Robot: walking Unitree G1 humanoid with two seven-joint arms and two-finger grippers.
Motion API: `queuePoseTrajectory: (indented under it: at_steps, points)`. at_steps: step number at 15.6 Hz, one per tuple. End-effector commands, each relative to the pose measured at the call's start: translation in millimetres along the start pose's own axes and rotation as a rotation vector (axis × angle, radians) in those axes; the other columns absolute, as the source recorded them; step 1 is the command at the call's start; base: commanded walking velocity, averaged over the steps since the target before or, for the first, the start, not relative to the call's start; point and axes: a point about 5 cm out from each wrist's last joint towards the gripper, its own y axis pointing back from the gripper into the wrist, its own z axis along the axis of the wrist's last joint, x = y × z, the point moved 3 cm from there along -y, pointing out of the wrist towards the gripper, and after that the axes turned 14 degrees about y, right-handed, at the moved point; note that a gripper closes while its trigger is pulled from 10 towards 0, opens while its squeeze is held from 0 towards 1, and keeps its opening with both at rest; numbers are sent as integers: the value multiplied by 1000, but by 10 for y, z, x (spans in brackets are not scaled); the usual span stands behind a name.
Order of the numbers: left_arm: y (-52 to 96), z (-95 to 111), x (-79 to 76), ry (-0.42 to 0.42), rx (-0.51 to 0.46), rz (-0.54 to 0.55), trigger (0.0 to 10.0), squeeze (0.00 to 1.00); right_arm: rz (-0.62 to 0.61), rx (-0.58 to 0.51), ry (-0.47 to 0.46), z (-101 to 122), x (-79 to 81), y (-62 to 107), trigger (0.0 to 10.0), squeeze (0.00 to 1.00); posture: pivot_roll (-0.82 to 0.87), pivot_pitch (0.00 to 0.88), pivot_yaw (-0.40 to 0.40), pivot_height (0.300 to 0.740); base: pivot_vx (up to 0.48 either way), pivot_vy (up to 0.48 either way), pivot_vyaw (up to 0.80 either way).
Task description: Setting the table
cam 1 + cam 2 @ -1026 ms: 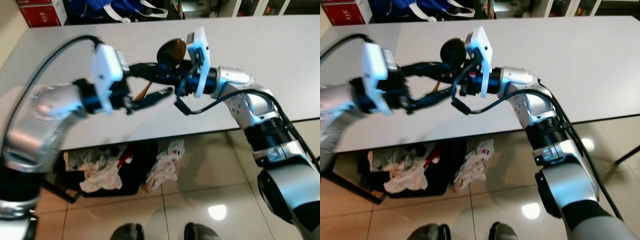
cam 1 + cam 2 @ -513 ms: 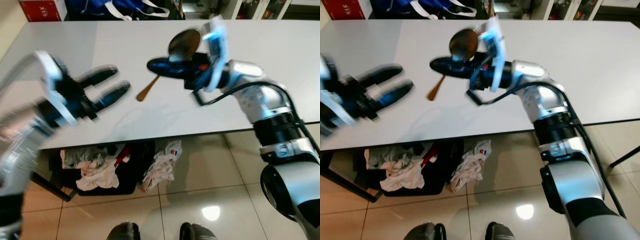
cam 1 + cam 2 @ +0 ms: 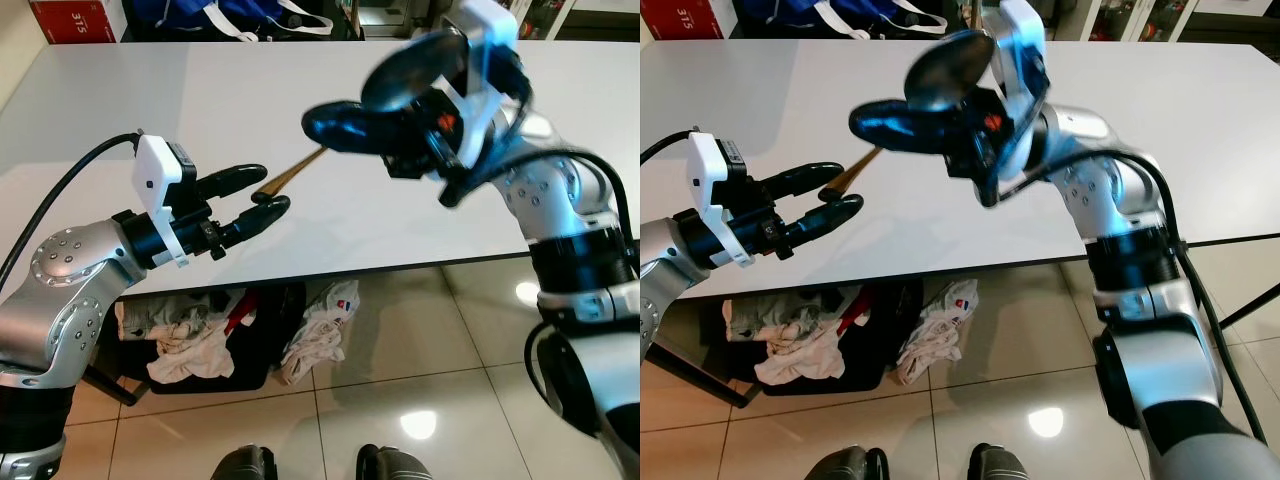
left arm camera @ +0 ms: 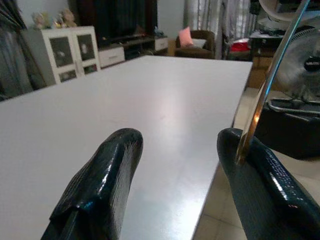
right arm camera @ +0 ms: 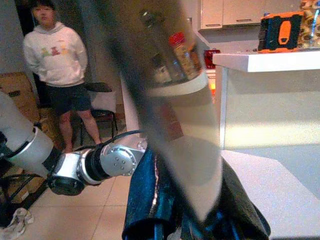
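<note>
A long spoon with a shiny round bowl [image 3: 412,76] and a thin golden handle [image 3: 296,173] is held over the white table [image 3: 120,100]. My right gripper [image 3: 328,118] is shut on it just below the bowl, blurred by motion; the right wrist view has the bowl [image 5: 185,125] close up between the fingers [image 5: 145,200]. My left gripper [image 3: 262,192] stands open at the table's near edge. The handle's end lies next to one fingertip [image 4: 245,150], and whether it touches I cannot tell.
A person [image 5: 57,65] stands behind the robot in the right wrist view. Crumpled cloths [image 3: 200,340] and a dark bin lie on the tiled floor under the table. A red box [image 3: 75,18] and a blue bag [image 3: 240,15] sit beyond the far edge.
The left gripper has drawn back to the left. The right gripper has carried the spoon up and to the right.
</note>
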Motion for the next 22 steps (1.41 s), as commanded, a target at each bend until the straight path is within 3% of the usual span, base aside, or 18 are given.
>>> queuePoseTrajectory:
  at_steps: [1,3,5,11,12,13,22]
  points:
    - [-26,123,-100,-39,-14,-49,10000,0,96,11,-54,-82,125,-79,0,0,-62,99,-32,740,0,0,0]
    - [-53,-56,-231,-51,104,-129,10000,0,101,15,-57,-106,137,-97,0,0,-62,98,-30,740,0,0,0]
    - [-79,-77,-236,-68,122,-130,10000,0,102,17,-59,-109,145,-100,0,0,-62,95,-31,740,0,0,0]
    - [-77,56,-192,-30,69,-115,10000,0,99,44,-41,-117,158,-89,0,0,-65,96,-34,740,0,0,0]
    - [-80,34,-209,-13,79,-128,1804,0,107,51,-39,-125,169,-96,0,0,-64,98,-36,740,0,0,0]
    - [-79,13,-217,4,89,-134,0,0,112,54,-39,-131,179,-105,0,0,-64,98,-36,740,0,0,0]
    - [-122,-56,-208,28,137,-121,0,0,185,71,-28,-106,293,-142,0,0,-69,105,-49,740,0,0,0]
